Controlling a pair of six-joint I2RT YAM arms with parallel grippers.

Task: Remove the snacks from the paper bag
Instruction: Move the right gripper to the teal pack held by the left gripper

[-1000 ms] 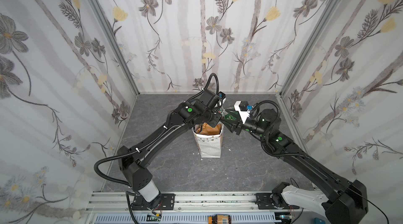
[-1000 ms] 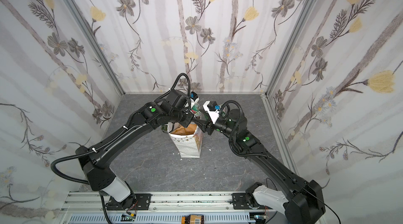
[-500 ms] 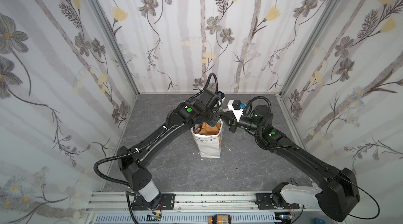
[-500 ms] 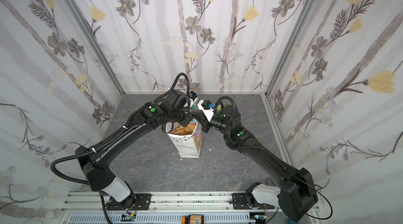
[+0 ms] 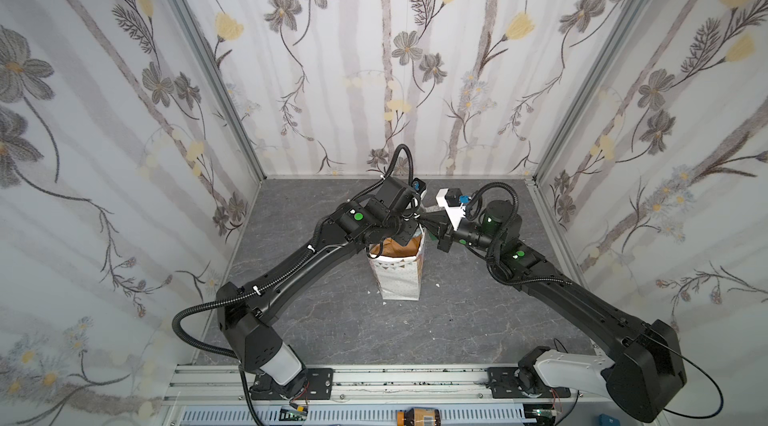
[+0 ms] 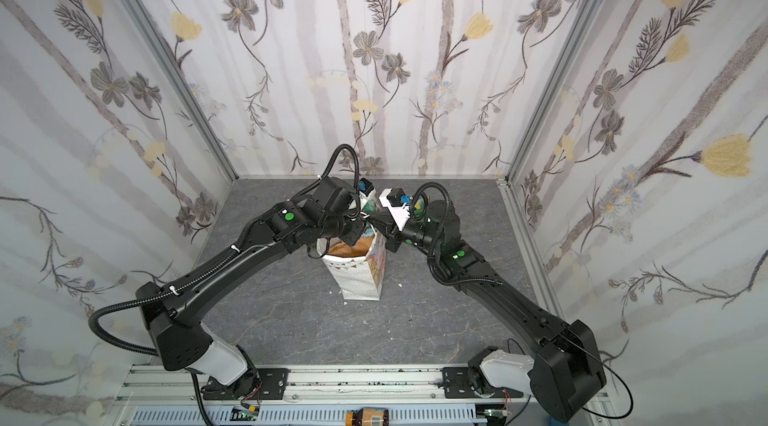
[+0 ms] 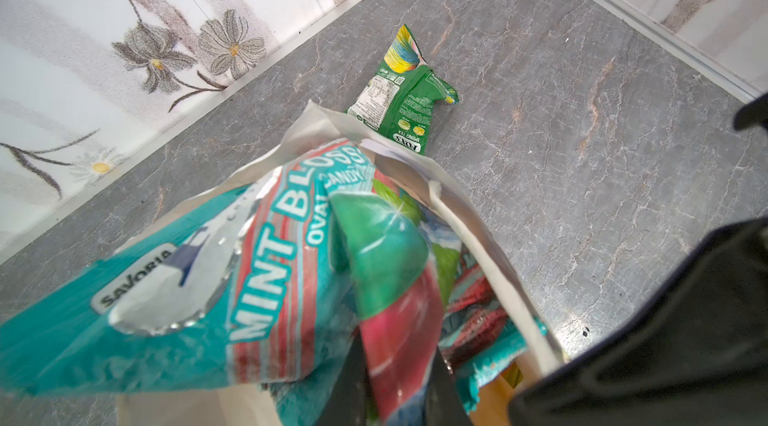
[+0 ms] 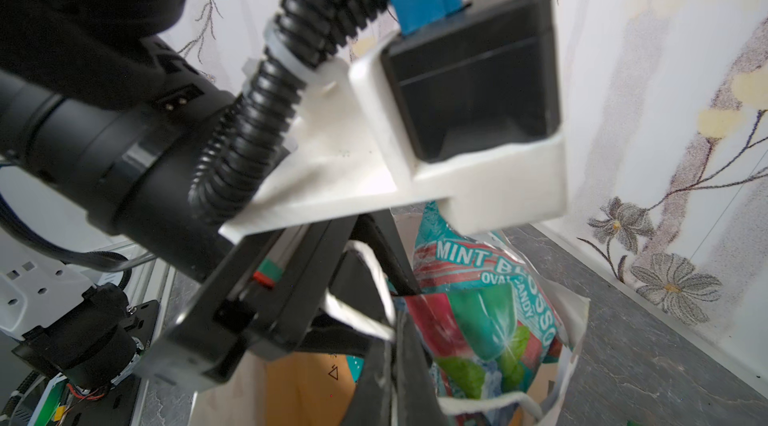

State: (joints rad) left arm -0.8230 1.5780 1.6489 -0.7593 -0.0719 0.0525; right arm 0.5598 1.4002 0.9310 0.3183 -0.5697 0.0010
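Mouth of paper bag (image 5: 399, 282): left gripper (image 7: 395, 370) clamped on teal packet (image 7: 249, 278); right gripper (image 8: 392, 370) pinched on bag's right rim. Green packet (image 7: 399, 100) lies on table (image 7: 582, 154), far side.

The left gripper (image 8: 395, 312) is reaching in from ten o'clock of the paper bag (image 8: 578, 328) mouth and gripping the teal packet (image 8: 490, 303) lettered MINT BLOSSOM, which is sticking up out of the bag. At the packet's seven o'clock, the right gripper (image 8: 395, 345) is pressing its jaws together beside a white cord handle (image 8: 478, 403). A white camera bracket (image 8: 353, 154) is looming at twelve.
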